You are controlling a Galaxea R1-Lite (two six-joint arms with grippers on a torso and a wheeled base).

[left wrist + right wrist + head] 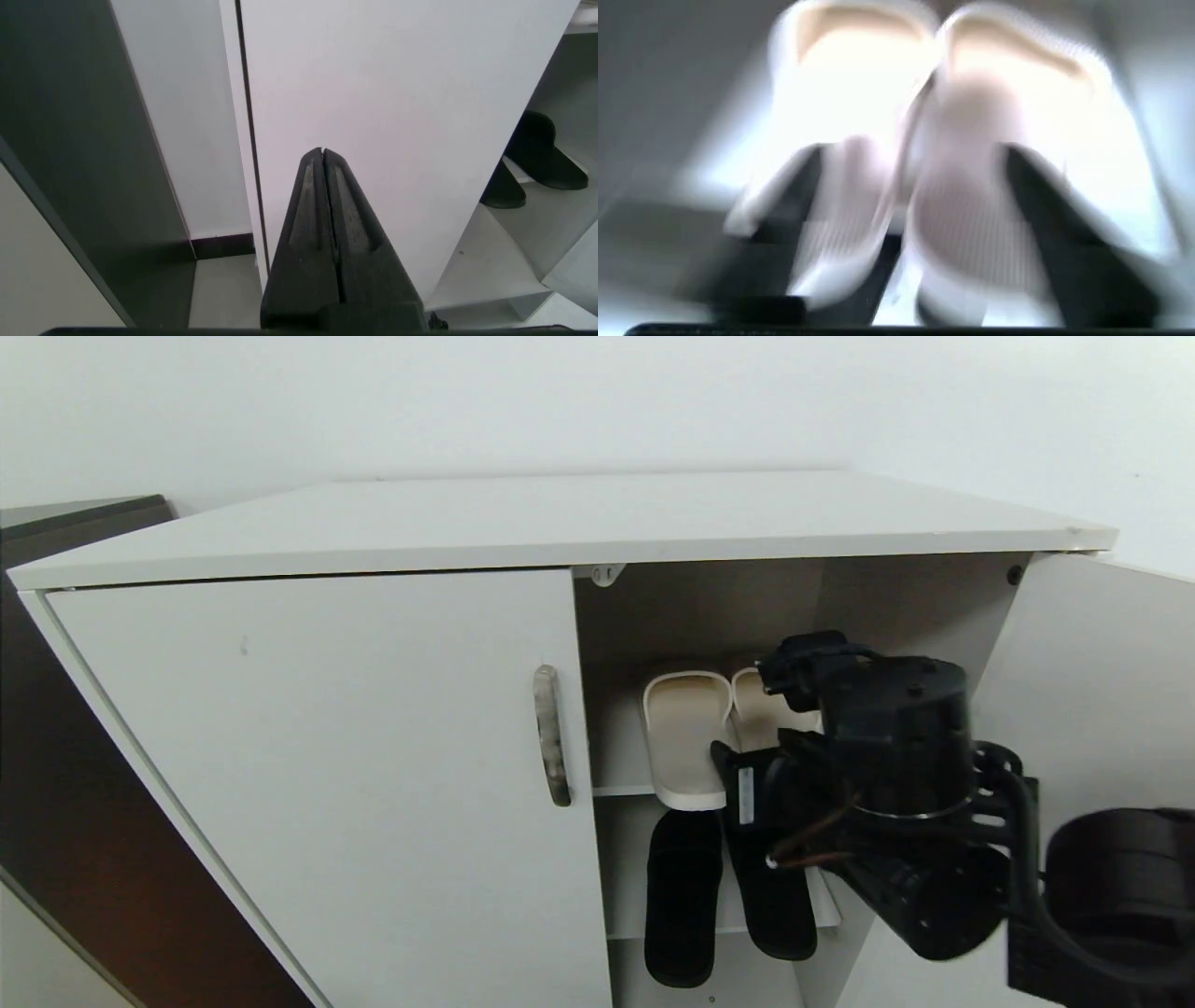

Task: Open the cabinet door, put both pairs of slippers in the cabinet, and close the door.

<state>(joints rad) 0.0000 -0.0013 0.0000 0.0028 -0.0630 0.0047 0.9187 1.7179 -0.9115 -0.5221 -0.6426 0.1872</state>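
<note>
The white cabinet (560, 523) has its right door (1092, 691) swung open and its left door (327, 756) closed. A cream pair of slippers (686, 733) lies on the upper shelf, heels hanging over the edge. On the shelf below lies a black pair (686, 896). My right arm's wrist (896, 728) sits in front of the opening. In the right wrist view my right gripper (913, 154) is open, its dark fingers (799, 205) spread on either side of the cream slippers (971, 205). My left gripper (322, 154) is shut and empty, facing the closed left door (392, 112).
A metal handle (551, 735) runs down the left door's inner edge. A dark brown panel (84, 756) leans beside the cabinet's left side. The black slippers (542, 154) show past the door edge in the left wrist view.
</note>
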